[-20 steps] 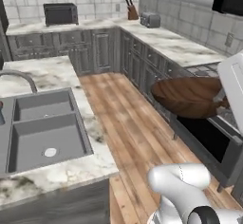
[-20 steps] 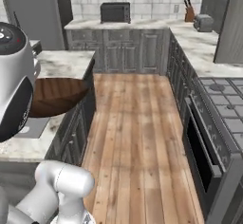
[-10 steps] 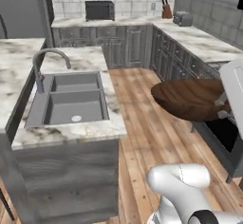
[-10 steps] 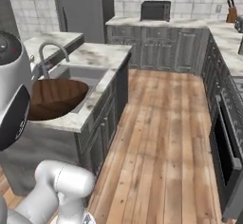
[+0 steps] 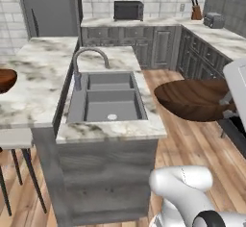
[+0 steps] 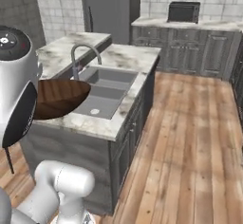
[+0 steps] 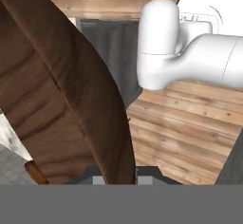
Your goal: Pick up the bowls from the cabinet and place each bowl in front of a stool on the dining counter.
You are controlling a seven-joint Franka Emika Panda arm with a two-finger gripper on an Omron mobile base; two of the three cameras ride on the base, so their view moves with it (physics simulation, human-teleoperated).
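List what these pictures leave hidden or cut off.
- Gripper: hand view, the held bowl covers its fingertips.
- Held bowl's right end: left base view, behind the white arm.
- Second bowl: left base view, cut by the left edge.
- Stool: left base view, mostly hidden under the dining counter.

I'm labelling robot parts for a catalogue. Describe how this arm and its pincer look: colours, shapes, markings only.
The arm is glossy white, built of rounded, tube-like segments with bulging elbow housings. A dark ring marks the joint at its base, and a round grey cap with small markings tops one link. No cables show. The pincer appears as small dark finger tips on a grey mount.
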